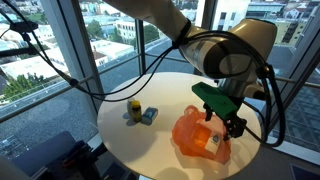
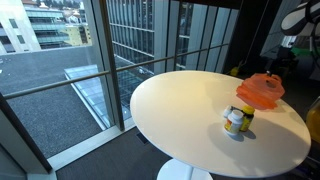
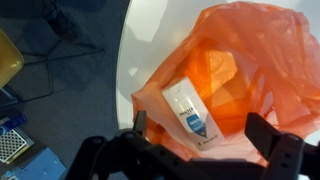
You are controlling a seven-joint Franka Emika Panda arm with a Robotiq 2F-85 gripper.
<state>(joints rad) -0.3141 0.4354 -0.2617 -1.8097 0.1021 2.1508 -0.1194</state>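
Observation:
An orange plastic bag lies crumpled on the round white table; it also shows at the table's far side. Inside its open mouth lies a white bottle with a blue label. My gripper hovers just above the bag with its jaws wide apart and nothing between them. In an exterior view the gripper hangs over the bag's top edge. A small yellow-capped jar and a blue packet stand further along the table, seen together as jar.
Tall windows with dark frames ring the table. Black cables hang from the arm across the window side. A blue object and a yellow chair edge sit on the floor beside the table.

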